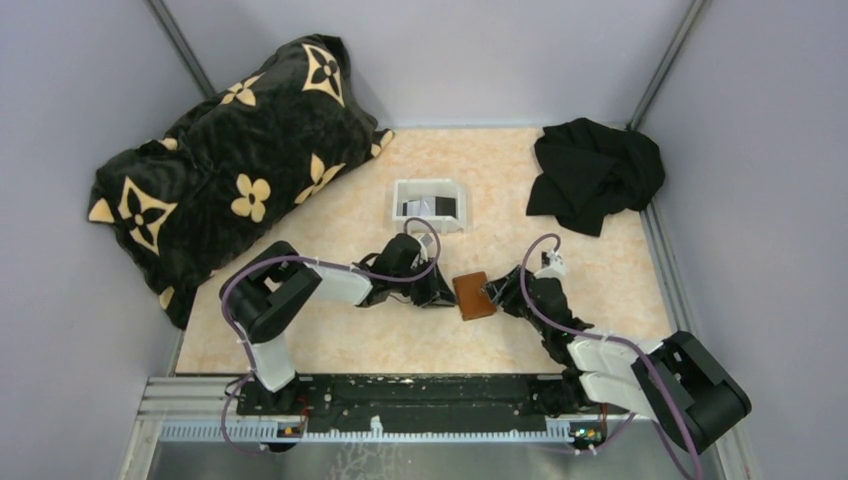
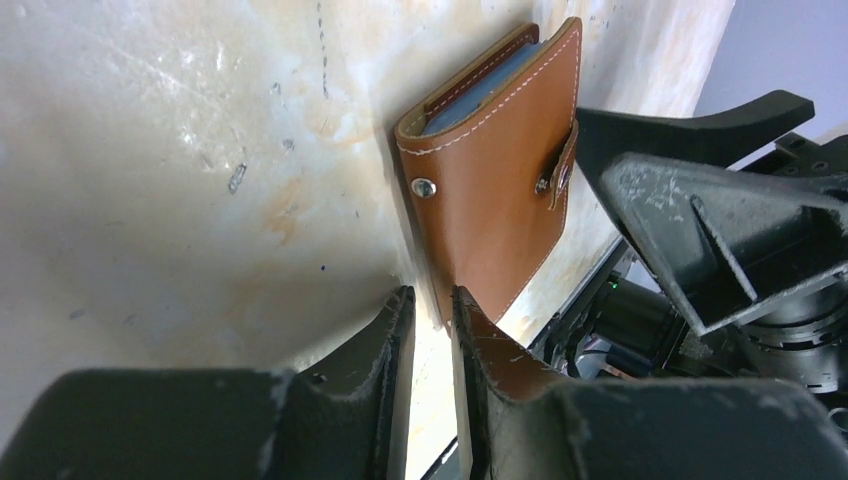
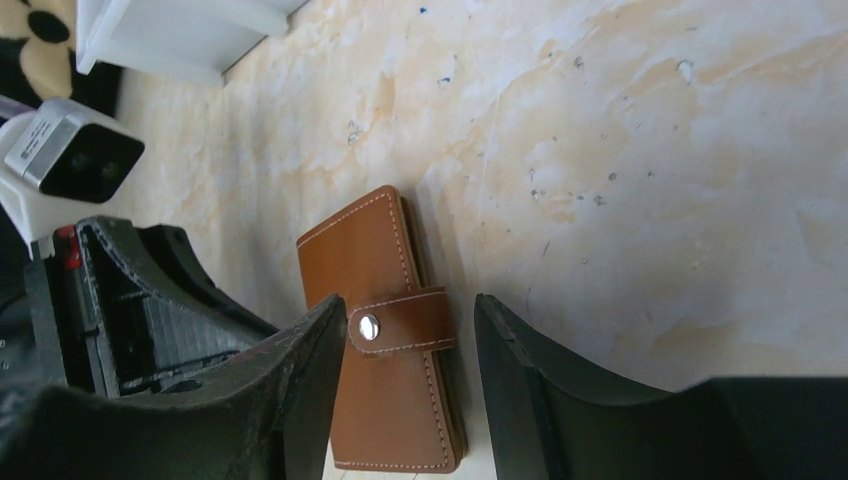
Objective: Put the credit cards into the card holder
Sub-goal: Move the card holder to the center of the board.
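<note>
Grey walls enclose a beige, marbled worktop [image 1: 350,340]. In the top external view, a black cushion [image 1: 230,170] with gold floral motifs lies at the rear left and a crumpled black cloth [image 1: 595,175] at the rear right. A white tray [image 1: 397,205] at the rear centre holds the credit cards [image 1: 443,209], seen only as dark and pale flats. The card holder [image 1: 474,295] lies closed at the centre of the worktop. The left arm [image 1: 340,285] meets its left edge and the right arm [image 1: 590,350] its right.

In the left wrist view, the card holder is tan-brown leather with white edge stitching. A narrow strap [image 2: 562,175] wraps round its far edge, a metal stud [image 2: 424,187] sits on the cover, and blue-grey layers show at the open end. The left fingers [image 2: 385,340] are parted by only a narrow slit and grip nothing. Their tips sit just beside the holder's near corner.

In the right wrist view, the strap crosses the cover and is fastened by a round snap. The right fingers [image 3: 540,400] are spread wide and straddle the holder. One overlaps its plain side, and the other stands just clear of the opposite edge. No writing on the leather can be read.
</note>
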